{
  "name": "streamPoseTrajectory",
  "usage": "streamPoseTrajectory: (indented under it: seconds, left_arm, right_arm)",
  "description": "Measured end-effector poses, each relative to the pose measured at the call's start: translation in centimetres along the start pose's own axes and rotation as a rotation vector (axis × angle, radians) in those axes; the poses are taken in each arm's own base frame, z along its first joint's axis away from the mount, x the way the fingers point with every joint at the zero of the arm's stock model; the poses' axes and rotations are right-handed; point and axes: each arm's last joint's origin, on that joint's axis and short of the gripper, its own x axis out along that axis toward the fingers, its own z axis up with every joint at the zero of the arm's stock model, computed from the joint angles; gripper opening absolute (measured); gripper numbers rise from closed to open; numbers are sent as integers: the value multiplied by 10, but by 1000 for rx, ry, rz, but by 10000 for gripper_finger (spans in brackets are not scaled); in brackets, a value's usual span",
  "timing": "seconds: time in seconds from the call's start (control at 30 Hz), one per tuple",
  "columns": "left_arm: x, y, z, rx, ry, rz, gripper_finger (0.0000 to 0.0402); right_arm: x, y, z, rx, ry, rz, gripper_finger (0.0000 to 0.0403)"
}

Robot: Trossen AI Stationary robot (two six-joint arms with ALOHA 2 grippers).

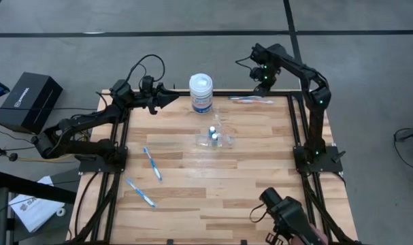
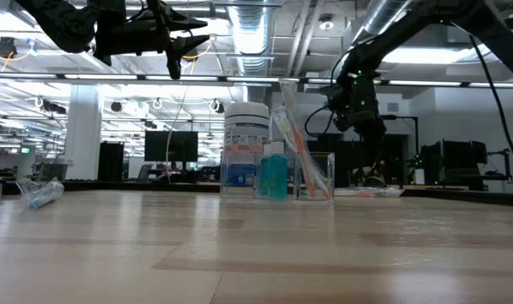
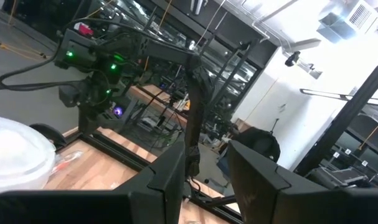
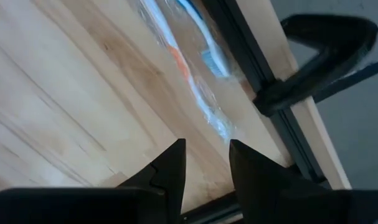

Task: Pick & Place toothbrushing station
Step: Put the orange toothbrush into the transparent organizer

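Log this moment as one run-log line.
left gripper: open, raised by jar | right gripper: open over wrapped toothbrush | holder: mid-table

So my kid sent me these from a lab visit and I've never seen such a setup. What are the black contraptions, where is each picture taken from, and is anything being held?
They are two robot arms mounted at a wooden table. One picture looks straight down, one looks level across the tabletop, and two come from cameras on the arms' wrists. The left gripper hangs near the far left edge, beside a white jar. The right gripper hovers over a wrapped toothbrush at the far right edge, which its wrist camera shows just ahead of its parted fingers. Mid-table stands a clear holder; two blue-and-white toothbrushes lie on the left. Both grippers are open and hold nothing.
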Motion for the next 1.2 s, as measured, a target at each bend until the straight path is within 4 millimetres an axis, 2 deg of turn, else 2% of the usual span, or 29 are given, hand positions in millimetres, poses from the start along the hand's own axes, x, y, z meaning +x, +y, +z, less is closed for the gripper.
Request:
streamPoseTrajectory:
  seconds: [0.17, 0.4, 0.53, 0.8, 1.2]
  left_arm:
    - [0, 0, 0, 14, 0, 0, 115]
    - [0, 0, 0, 13, 0, 0, 115]
    - [0, 0, 0, 13, 9, -11, 115]
    - [0, -1, -1, 6, 24, -28, 115]
    - [0, -1, -1, 3, 26, -26, 115]
  right_arm:
    - [8, -3, -5, 3, 38, 17, 113]
    - [35, 9, -13, -26, 153, 63, 113]
    - [44, 15, -10, -38, 140, 55, 113]
    - [46, 18, -6, -57, 102, 66, 113]
    - [46, 10, -3, -68, 40, 43, 113]
